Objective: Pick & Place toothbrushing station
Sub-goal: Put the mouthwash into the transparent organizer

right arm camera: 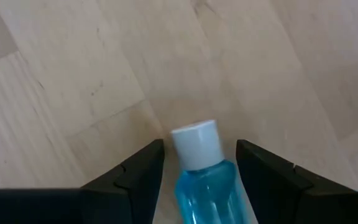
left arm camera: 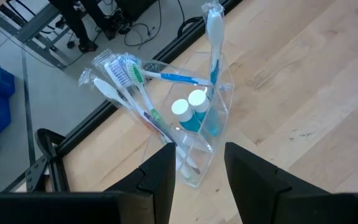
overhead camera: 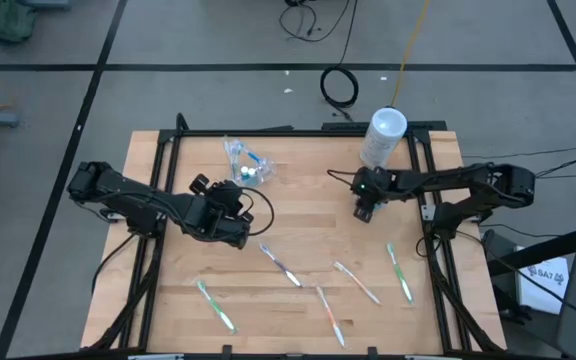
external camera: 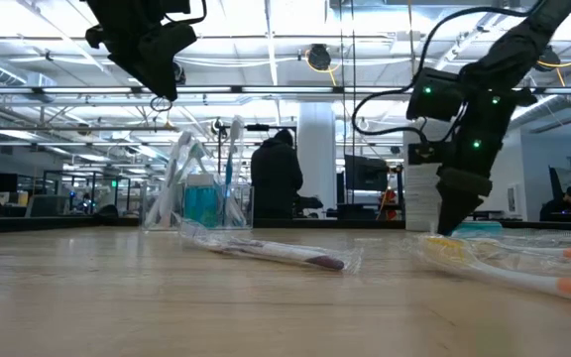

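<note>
Teal-blue tube (right arm camera: 202, 171) between the wide-spread right tool (right arm camera: 201, 168) fingers, seemingly untouched; left tool (left arm camera: 197, 171) parted, empty.

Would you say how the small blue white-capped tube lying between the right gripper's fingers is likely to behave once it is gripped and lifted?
The blue tube lies on its side on the table between the right gripper's open fingers. Its rounded body looks apt to roll if nudged. Its glossy surface may slip. It looks small and probably light.
</note>
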Robot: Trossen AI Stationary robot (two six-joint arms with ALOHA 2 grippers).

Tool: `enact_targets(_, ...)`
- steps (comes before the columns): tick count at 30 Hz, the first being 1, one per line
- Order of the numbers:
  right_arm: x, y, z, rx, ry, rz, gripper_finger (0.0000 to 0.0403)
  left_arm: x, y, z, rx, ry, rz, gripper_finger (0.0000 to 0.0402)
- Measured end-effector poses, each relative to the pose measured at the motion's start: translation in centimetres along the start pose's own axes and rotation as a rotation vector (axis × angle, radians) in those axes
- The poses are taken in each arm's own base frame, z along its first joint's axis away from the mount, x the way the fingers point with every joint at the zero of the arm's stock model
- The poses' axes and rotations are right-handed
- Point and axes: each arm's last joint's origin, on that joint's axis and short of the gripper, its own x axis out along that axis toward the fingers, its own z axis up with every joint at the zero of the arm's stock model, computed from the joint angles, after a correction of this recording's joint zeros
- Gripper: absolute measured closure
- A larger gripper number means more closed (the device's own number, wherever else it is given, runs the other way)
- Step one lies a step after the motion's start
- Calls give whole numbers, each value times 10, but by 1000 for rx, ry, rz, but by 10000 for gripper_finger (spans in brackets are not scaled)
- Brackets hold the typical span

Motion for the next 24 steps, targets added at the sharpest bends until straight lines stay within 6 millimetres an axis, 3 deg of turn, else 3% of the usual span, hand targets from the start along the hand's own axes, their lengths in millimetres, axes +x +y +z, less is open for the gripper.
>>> enact_targets(8,10,1,-16,25,5,2,221,0,0,0,0,-3,3,256)
enact_targets(16,10,2,-16,23,5,46,264,0,0,0,-1,-4,3,256)
enact_targets(24,10,3,-14,67,-12,75,272,0,0,0,-1,-4,3,256)
